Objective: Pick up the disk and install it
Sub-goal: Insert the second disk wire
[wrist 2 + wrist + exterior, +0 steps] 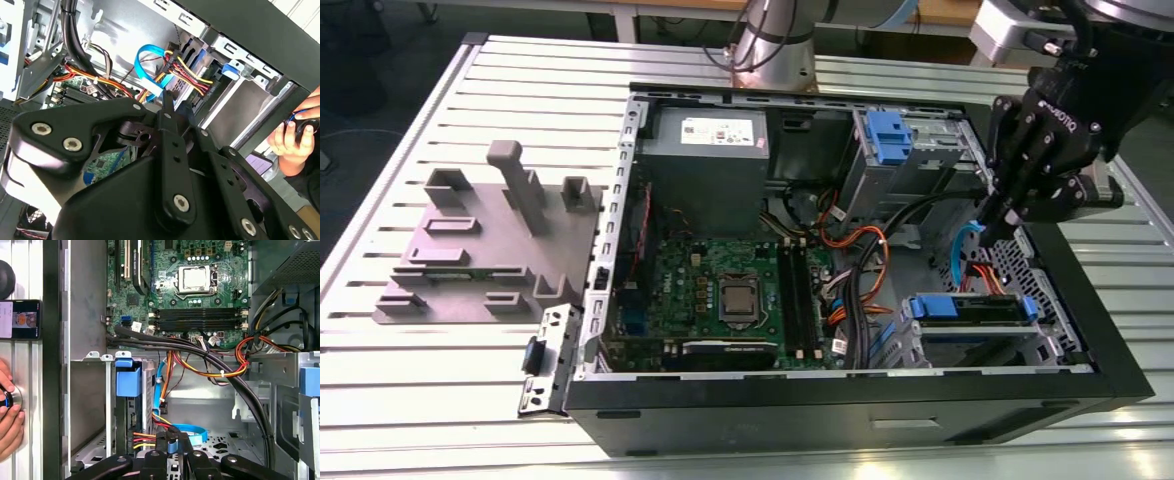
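Gripper [993,230] seems closed, empty, beside cables [969,245]; disk [970,310] sits half hidden in bay [1047,345].

Slatted metal table [427,400] with an open black computer case [854,412] beside a grey fixture block [467,270].

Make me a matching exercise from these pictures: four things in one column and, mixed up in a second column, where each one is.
Things
1. motherboard
2. power-supply box
3. grey fixture block
4. gripper

Places
A. on the table, outside the computer case, on the exterior view's left
B. over the case's side on the exterior view's right, by a light blue cable
C. flat on the case floor, in the middle
D. in the case corner nearest the arm's base

Pairs: 1-C, 2-D, 3-A, 4-B
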`<state>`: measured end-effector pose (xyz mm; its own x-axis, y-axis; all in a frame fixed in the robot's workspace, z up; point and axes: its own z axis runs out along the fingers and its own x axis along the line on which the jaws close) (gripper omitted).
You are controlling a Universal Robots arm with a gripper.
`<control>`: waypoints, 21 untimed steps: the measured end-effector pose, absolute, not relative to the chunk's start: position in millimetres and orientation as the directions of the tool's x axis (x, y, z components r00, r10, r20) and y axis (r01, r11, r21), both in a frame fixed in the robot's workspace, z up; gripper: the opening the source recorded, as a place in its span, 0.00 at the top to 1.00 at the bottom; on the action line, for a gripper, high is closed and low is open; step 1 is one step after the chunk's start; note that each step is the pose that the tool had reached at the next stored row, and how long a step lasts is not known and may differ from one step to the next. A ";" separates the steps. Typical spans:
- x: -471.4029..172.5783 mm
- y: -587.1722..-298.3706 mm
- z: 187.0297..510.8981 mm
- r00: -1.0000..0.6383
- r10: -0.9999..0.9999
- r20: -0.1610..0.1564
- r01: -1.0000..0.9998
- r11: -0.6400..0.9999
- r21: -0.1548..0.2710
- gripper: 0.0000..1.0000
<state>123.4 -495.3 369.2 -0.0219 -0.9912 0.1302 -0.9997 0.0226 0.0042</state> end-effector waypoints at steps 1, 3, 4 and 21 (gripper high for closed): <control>123.5 -494.8 367.9 -0.022 -0.991 0.134 -1.000 0.023 0.004 0.76; 123.5 -493.7 365.5 -0.022 -0.990 0.140 -1.000 0.023 0.004 0.76; 123.5 -493.4 364.2 -0.022 -0.990 0.143 -1.000 0.023 0.004 0.76; 123.8 -494.1 346.3 -0.021 -0.986 0.167 -1.000 0.022 0.003 0.84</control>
<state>123.8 -494.1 346.3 -0.0213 -0.9857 0.1671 -0.9997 0.0222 0.0034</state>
